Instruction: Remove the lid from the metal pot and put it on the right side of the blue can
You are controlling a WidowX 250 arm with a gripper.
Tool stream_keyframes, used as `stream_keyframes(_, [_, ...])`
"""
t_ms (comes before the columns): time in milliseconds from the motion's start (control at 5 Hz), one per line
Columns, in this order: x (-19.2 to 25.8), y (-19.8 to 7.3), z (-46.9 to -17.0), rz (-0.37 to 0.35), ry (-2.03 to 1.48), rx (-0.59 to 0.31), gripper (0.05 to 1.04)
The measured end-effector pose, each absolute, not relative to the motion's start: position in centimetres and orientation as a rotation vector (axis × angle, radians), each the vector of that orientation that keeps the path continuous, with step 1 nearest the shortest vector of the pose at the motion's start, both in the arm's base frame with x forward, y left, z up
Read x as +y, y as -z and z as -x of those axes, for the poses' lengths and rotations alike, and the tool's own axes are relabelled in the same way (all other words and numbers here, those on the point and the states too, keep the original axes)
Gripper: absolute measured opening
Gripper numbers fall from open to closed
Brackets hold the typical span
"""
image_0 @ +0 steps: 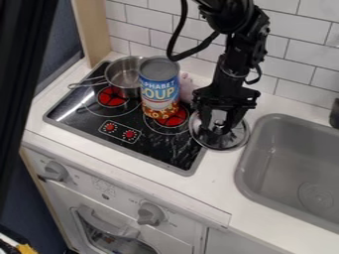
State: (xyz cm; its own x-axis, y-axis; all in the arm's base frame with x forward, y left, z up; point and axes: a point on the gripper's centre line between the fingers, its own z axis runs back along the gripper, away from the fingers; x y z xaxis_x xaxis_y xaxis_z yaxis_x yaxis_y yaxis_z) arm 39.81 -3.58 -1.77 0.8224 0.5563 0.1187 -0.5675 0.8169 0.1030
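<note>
Lid right of blue can, pot uncovered; end effector apart at lid; I judge only retreat remains.

Cam's up high on the front side of the cntr, looking down at a slant! It faces the tiled wall at the back, turned a bit, so the cntr's front edge runs diag., upper L to lower R. Mid-range dist. here: whole stovetop fits in, L of ctr, sink gets cut off at the R, oven front runs out the btm.
</note>
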Motion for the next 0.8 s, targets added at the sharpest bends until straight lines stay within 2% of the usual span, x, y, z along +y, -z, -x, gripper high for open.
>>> stream_keyframes(200, [-3.3, 1.7, -39.7, -0.133, -0.609, -0.07, 1.011])
stream_keyframes(400, [-2.8, 0.0, -39.9, -0.108, -0.62, -0.089, 1.006])
stream_keyframes(800, [-1.3, -6.1, -40.8, -0.018, -0.654, -0.196, 1.001])
